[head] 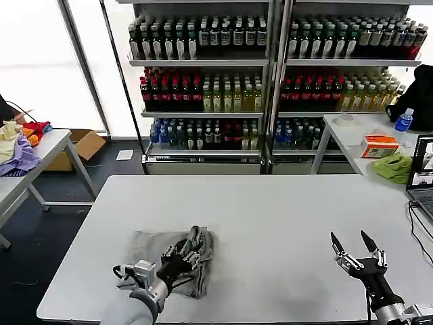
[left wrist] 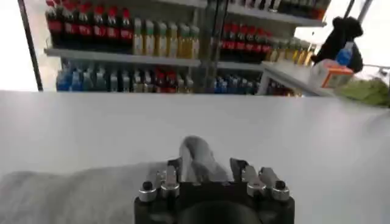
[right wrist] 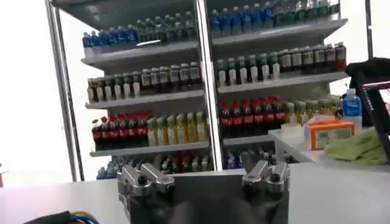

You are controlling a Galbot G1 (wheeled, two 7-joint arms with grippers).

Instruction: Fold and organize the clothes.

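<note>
Pinching a raised ridge of the grey shirt [head: 172,261], the left gripper [head: 187,253] is mid-fold; cloth is bunching beneath it, unfinished. The right gripper [head: 357,252] is idling spread, well apart.

The head view looks from above, forward and down, over the wide white counter [head: 270,223] to the tall metal shelves of coloured drink bottles [head: 270,74] behind it. The left wrist view sits low and very near the counter [left wrist: 274,134], just behind the black left hand [left wrist: 210,176], and faces the same shelves [left wrist: 122,42]. The right wrist view is also low, behind the right hand [right wrist: 204,179], and faces the shelves [right wrist: 201,91] more level. All three views share these shelves.
</note>
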